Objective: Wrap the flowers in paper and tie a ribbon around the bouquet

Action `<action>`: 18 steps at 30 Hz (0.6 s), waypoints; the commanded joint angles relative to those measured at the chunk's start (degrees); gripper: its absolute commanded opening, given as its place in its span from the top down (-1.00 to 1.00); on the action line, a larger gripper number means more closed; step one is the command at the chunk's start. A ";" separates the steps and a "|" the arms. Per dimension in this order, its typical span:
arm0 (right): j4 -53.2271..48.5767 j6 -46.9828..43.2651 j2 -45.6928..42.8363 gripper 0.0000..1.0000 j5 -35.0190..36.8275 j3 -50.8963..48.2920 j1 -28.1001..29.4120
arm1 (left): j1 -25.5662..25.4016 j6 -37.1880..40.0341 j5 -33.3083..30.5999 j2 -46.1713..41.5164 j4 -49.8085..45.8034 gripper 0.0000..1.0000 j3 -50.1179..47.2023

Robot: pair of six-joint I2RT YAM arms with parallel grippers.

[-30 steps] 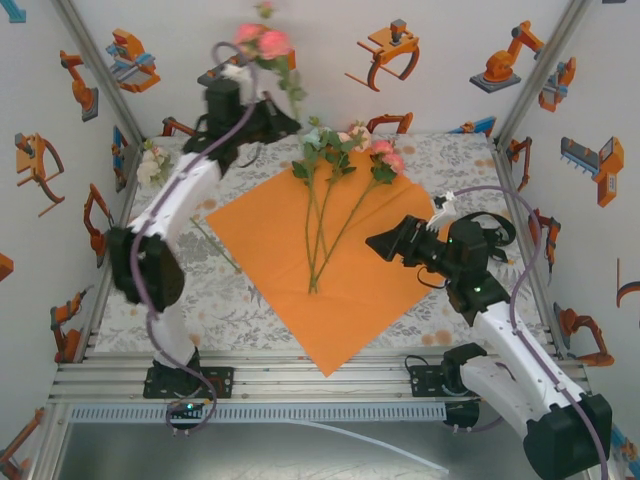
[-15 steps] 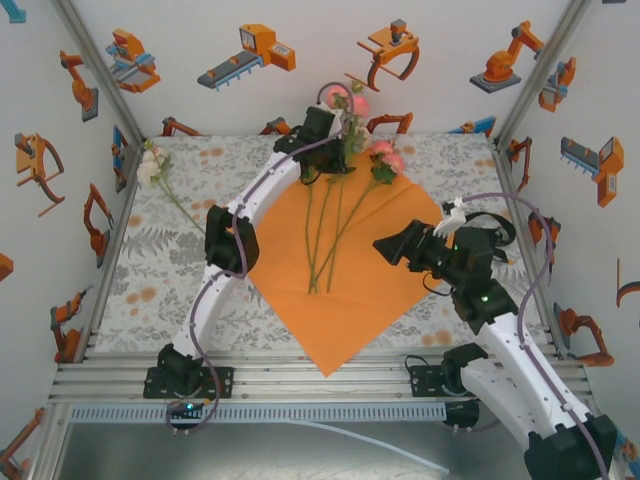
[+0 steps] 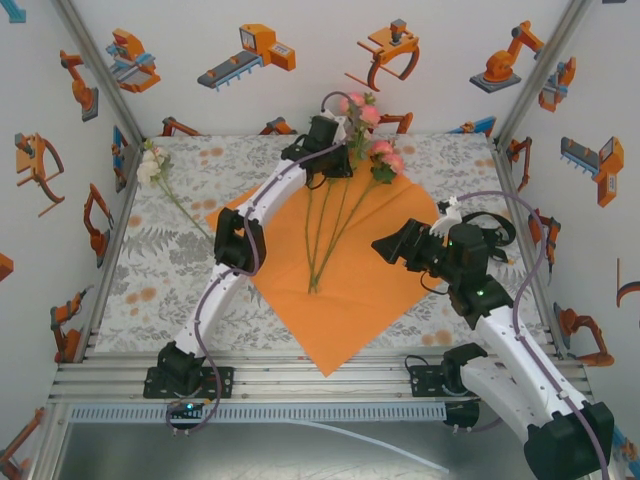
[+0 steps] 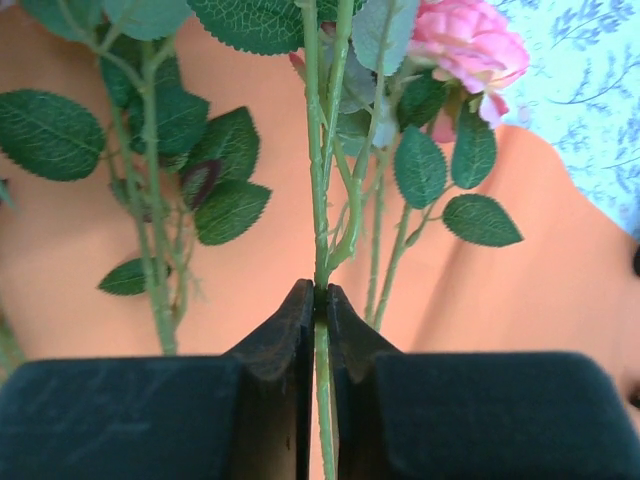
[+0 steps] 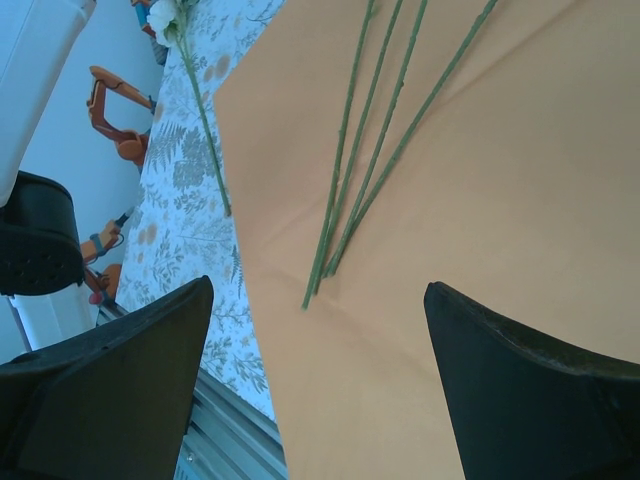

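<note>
**Surface** (image 3: 150, 290): covered with a printed cloth that could drag under a sliding sheet.

**Paper** (image 3: 350, 300): one orange sheet lies flat at the centre, set as a diamond with one corner near and one corner far. Judged thin, light and easily creased. It is likely to slip on the cloth if pushed from one side only. Best taken by a free corner or edge and folded over the stems, not pinched mid-sheet.

**Right end effector** (image 5: 320, 370): released, with the jaws standing wide apart. It hangs above the right part of the sheet and touches nothing.

**Left end effector** (image 4: 320, 295): reaches to the far corner of the sheet. It is clenched on one green stem, the fingertips (image 4: 295, 310) meeting the stem from both sides just below the leaves.

**Flowers** (image 3: 330, 215): these lie on the sheet, blooms at the far corner and stems converging toward the middle. Judged very light. The stems are thin and springy and liable to roll or fan apart. The held stem is part of this bunch.

**Stray stem** (image 3: 175, 200): a single white-headed flower lies on the cloth at the far left, its stem end at the sheet's left edge. It needs bringing in before wrapping.

**Pink bloom** (image 4: 465, 40) and **leaves** (image 4: 50, 135): soft and crushable. They give no firm purchase and should not be gripped.

**Recommended hold:** the bare stem below the foliage, where the section is stiffest. Grip lightly, as the stem is narrow and could slip or twist between the pads.
</note>
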 commanded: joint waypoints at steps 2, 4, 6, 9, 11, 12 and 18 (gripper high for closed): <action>1.67 0.05 0.04 -0.56 0.69 -0.22 -0.26 | 0.26 -1.45 0.24 1.25 3.45 0.60 0.32; 1.38 0.08 -0.04 -0.56 0.59 -0.15 -0.27 | 0.50 -1.36 -0.78 0.23 2.08 0.52 -0.01; 1.15 0.08 -0.38 -0.56 0.76 -0.18 -0.29 | 0.96 -0.99 -1.37 -1.82 0.46 0.48 -1.00; 1.10 0.16 -0.64 -0.56 0.86 -0.02 -0.23 | 2.14 0.16 -2.62 -8.37 -2.06 0.48 -5.69; 0.97 0.16 -0.72 -0.56 0.86 0.11 -0.25 | 3.76 1.28 -4.52 -14.72 -3.32 0.48 -11.83; 1.04 0.16 -0.85 -0.56 0.85 0.11 -0.28 | 5.04 1.44 -6.06 -18.93 -3.27 0.48 -16.64; 3.57 0.63 -0.40 -0.56 1.45 -1.76 -0.26 | 19.91 -2.49 -10.27 -43.02 6.16 0.42 -50.64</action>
